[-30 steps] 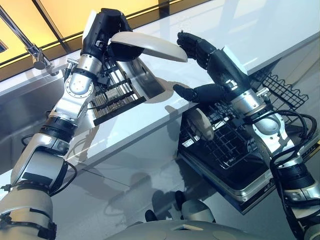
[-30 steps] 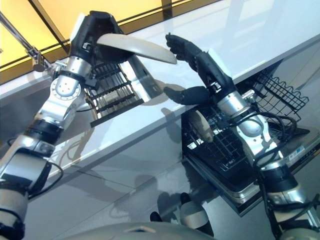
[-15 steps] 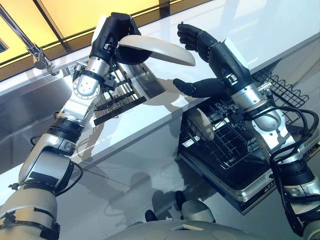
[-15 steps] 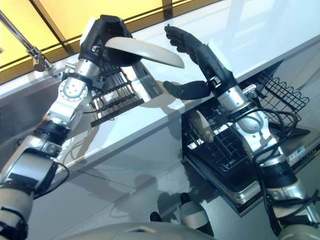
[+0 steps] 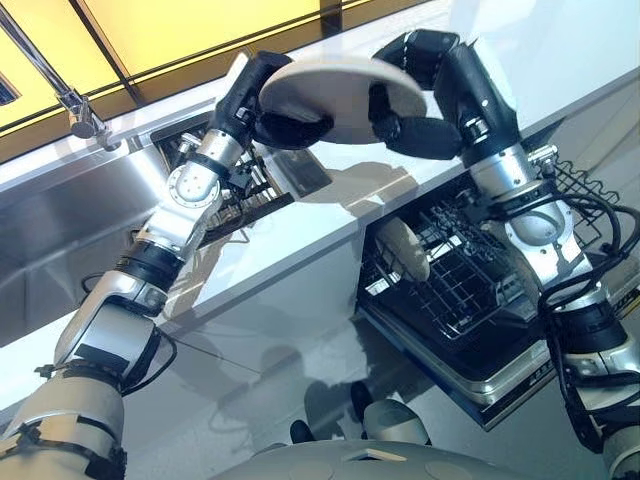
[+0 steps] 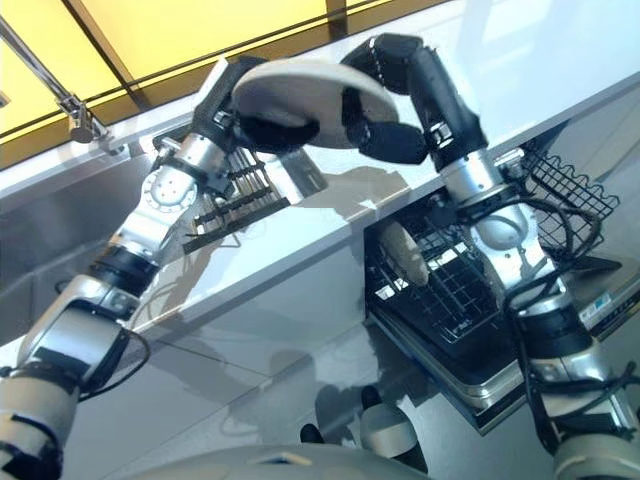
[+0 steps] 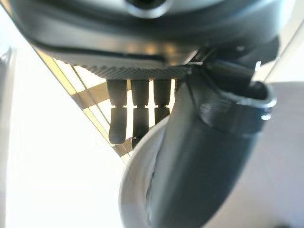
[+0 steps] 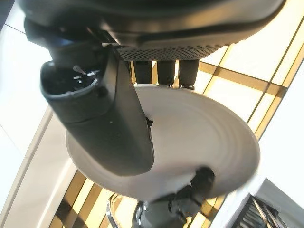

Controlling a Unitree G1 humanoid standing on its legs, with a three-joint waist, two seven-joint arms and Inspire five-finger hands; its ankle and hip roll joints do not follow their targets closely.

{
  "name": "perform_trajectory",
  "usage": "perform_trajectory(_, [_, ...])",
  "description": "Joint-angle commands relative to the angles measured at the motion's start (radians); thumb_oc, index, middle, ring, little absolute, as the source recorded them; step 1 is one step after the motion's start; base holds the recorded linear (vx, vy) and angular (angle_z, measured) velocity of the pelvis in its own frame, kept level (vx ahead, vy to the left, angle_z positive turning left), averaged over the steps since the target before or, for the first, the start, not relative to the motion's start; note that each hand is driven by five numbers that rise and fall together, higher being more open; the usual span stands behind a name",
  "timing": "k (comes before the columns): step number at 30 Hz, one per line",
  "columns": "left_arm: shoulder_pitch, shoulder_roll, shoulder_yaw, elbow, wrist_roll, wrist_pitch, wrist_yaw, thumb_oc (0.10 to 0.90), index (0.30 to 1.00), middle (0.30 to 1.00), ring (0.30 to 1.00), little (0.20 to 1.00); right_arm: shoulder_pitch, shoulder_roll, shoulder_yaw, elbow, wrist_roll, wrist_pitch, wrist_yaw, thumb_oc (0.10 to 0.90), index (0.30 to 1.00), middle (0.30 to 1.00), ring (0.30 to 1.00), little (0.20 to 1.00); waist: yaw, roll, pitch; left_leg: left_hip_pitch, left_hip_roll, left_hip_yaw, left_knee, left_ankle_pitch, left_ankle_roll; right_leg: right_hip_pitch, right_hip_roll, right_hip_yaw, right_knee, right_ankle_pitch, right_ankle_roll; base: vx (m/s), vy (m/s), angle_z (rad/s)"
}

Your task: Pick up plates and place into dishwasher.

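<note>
You had a glossy white counter surface point(image 5: 470, 150) in front of you, and a black slatted dish rack point(image 5: 235, 205) sat down in the sink opening.

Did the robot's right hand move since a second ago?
Yes. The right hand has moved up slightly and now clasps the white plate that the left hand also holds over the counter.

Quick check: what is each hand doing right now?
Left hand: shut on the plate.
Right hand: shut on the same plate, gripping its opposite edge.
</note>
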Motion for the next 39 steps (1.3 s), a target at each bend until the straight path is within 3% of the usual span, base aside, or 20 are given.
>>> perform_trajectory(1, [-0.079,0.029,0.063,0.035,-0.044,-0.084,0.044,0.100,0.300,0.300,0.300,0.200,-0.060,0.020,0.016,-0.044,0.046,-0.096,0.028,0.100,0.300,0.300,0.300,0.200,0.027,-0.004,-0.159,-0.019,-0.020,0.014,0.031,-0.082,0.004,-0.036,0.017,0.014,0.074,-0.083,0.101,0.00,0.000,0.00])
perform_trajectory(11, [-0.071,0.029,0.062,0.044,-0.021,-0.071,0.049,0.100,0.300,0.300,0.300,0.200,-0.060,0.015,0.009,-0.046,0.032,-0.101,0.013,0.100,0.300,0.300,0.300,0.200,0.025,-0.001,-0.160,-0.018,-0.020,0.017,0.030,-0.080,0.003,-0.038,0.016,0.018,0.073,-0.080,0.103,0.00,0.000,0.00])
perform_trajectory(12, [-0.068,0.028,0.062,0.045,-0.018,-0.063,0.051,0.350,0.514,0.514,0.514,0.450,-0.060,0.013,0.006,-0.048,0.028,-0.101,0.011,0.100,0.300,0.300,0.300,0.200,0.025,-0.001,-0.160,-0.018,-0.020,0.016,0.030,-0.080,0.003,-0.038,0.016,0.017,0.073,-0.079,0.103,0.00,0.000,0.00])
perform_trajectory(13, [-0.067,0.028,0.062,0.045,-0.017,-0.060,0.052,0.350,0.514,0.514,0.514,0.450,-0.059,0.012,0.006,-0.046,0.026,-0.102,0.010,0.100,0.300,0.300,0.300,0.200,0.024,-0.001,-0.160,-0.018,-0.020,0.017,0.029,-0.080,0.003,-0.038,0.016,0.018,0.073,-0.079,0.103,0.00,0.000,0.00])
perform_trajectory(14, [-0.066,0.027,0.063,0.049,-0.016,-0.050,0.053,0.800,0.900,0.900,0.900,0.900,-0.058,0.010,0.004,-0.044,0.023,-0.104,0.009,0.100,0.300,0.300,0.300,0.200,0.024,-0.001,-0.161,-0.017,-0.020,0.017,0.028,-0.080,0.004,-0.038,0.016,0.018,0.072,-0.079,0.103,0.00,0.000,0.00])
perform_trajectory(25, [-0.039,0.044,0.088,0.075,-0.005,-0.053,0.032,0.800,0.900,0.900,0.900,0.900,-0.036,-0.015,-0.029,-0.027,0.009,-0.109,-0.003,0.100,0.300,0.300,0.300,0.200,0.024,-0.004,-0.161,-0.018,-0.017,0.019,0.028,-0.077,0.001,-0.038,0.016,0.015,0.070,-0.077,0.103,0.00,0.000,0.00])
perform_trajectory(39, [0.008,0.093,0.105,0.063,-0.046,-0.048,-0.077,0.800,0.900,0.900,0.900,0.900,0.041,-0.102,-0.117,0.035,-0.091,-0.130,-0.067,0.100,0.300,0.300,0.300,0.200,0.014,-0.005,-0.161,-0.016,-0.018,0.019,0.023,-0.077,0.003,-0.040,0.017,0.017,0.071,-0.075,0.105,0.00,0.000,0.00])
